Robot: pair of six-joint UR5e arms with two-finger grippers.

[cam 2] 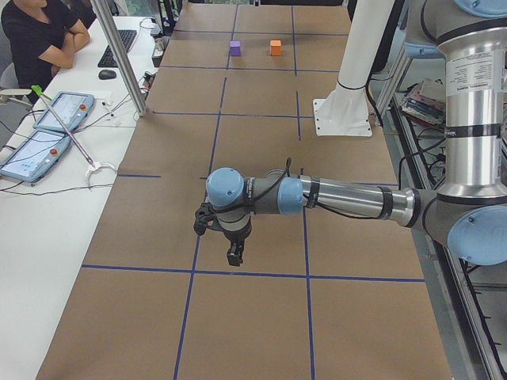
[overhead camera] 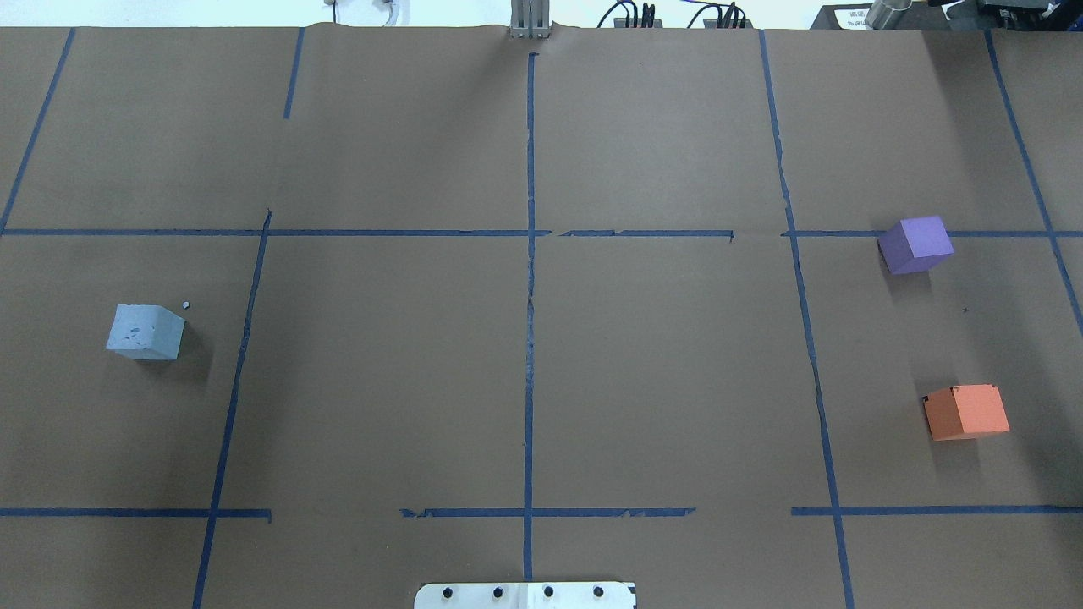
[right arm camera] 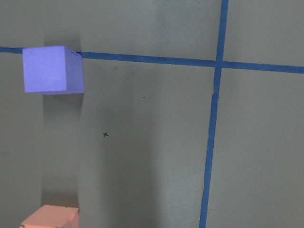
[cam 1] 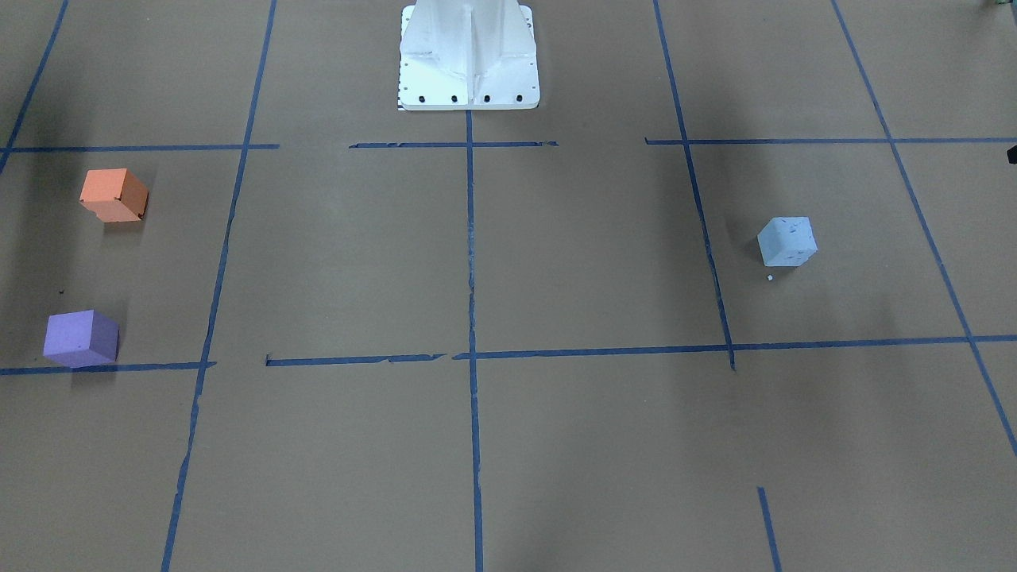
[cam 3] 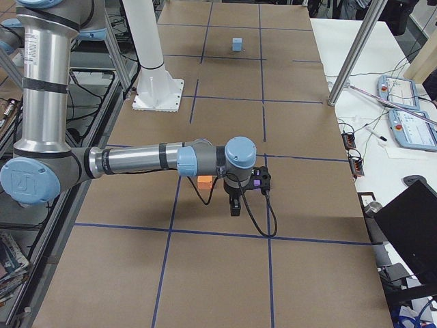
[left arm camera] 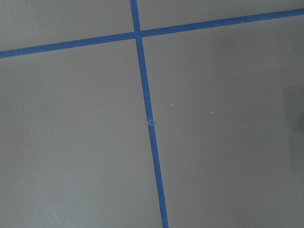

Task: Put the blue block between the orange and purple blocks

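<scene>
The pale blue block (overhead camera: 145, 332) sits alone on the brown table's left half; it also shows in the front view (cam 1: 786, 241) and far off in the right side view (cam 3: 237, 45). The purple block (overhead camera: 916, 244) and the orange block (overhead camera: 965, 412) sit apart on the right half, with bare paper between them. The right wrist view shows the purple block (right arm camera: 52, 69) and the top of the orange block (right arm camera: 50, 217). My left gripper (cam 2: 236, 255) hangs above the table's left part. My right gripper (cam 3: 235, 207) hangs to the right of the purple and orange blocks. I cannot tell whether either is open or shut.
The white robot base (overhead camera: 525, 595) stands at the near middle edge. Blue tape lines (overhead camera: 530, 254) divide the brown paper into a grid. A small white crumb (cam 1: 770, 277) lies by the blue block. A seated person (cam 2: 40, 36) and tablets (cam 2: 40, 142) are beside the table.
</scene>
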